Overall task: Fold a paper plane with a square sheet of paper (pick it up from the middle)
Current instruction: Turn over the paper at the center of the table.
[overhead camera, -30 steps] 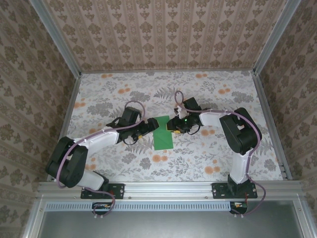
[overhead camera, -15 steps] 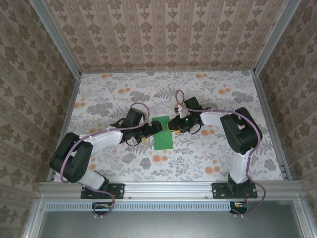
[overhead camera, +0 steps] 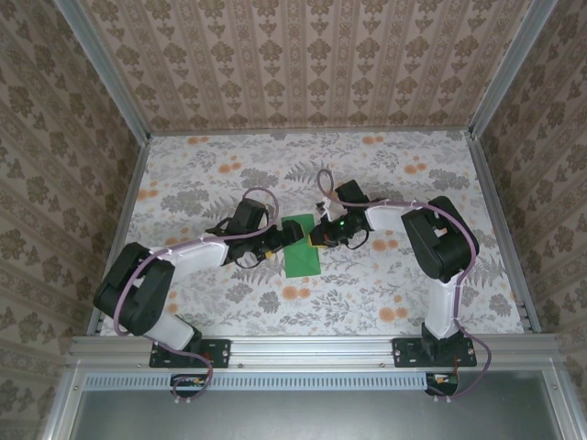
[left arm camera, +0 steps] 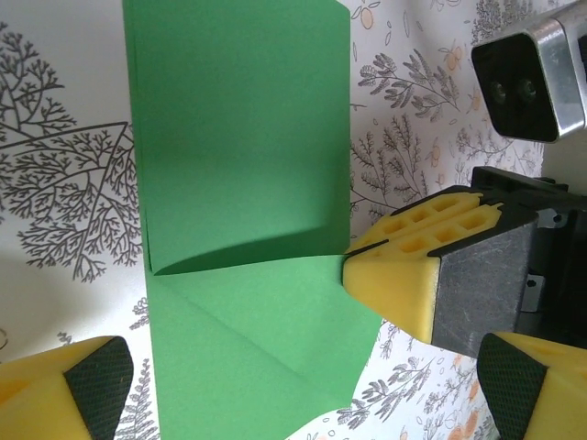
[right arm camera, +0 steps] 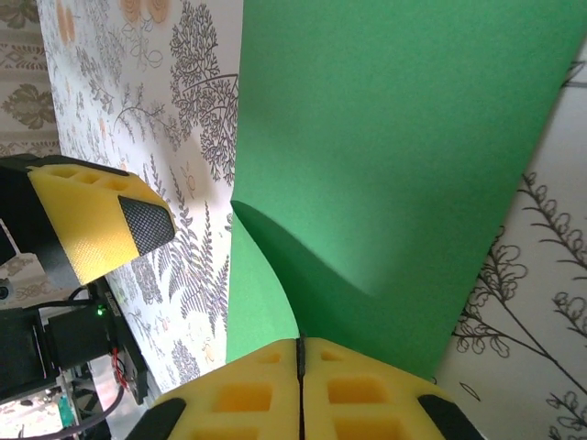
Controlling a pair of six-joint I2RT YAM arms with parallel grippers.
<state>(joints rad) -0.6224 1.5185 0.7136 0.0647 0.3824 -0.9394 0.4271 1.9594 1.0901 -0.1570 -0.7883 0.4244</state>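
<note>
The square sheet of paper [overhead camera: 301, 253] is bright green, folded over on itself, and lies flat mid-table. In the left wrist view the sheet [left arm camera: 243, 137] has an upper flap with a creased layer beneath it. My right gripper [overhead camera: 318, 236] is shut on the right edge of that flap. In the right wrist view its pads [right arm camera: 300, 353] meet on the paper [right arm camera: 394, 137], which curls up into them. My left gripper [overhead camera: 282, 236] is open at the sheet's left edge. Its fingertips [left arm camera: 92, 385] stand wide to either side of the paper and hold nothing.
The floral tablecloth [overhead camera: 394, 183] covers the table, which has metal rails and patterned walls around it. The right arm's yellow fingers [left arm camera: 413, 266] and its wrist camera [left arm camera: 527, 82] sit close in front of my left gripper. One left finger [right arm camera: 101, 220] sits beside the sheet.
My right gripper has closed onto the edge of the paper's top flap. The left gripper moved right, up to the sheet, and stayed open.
</note>
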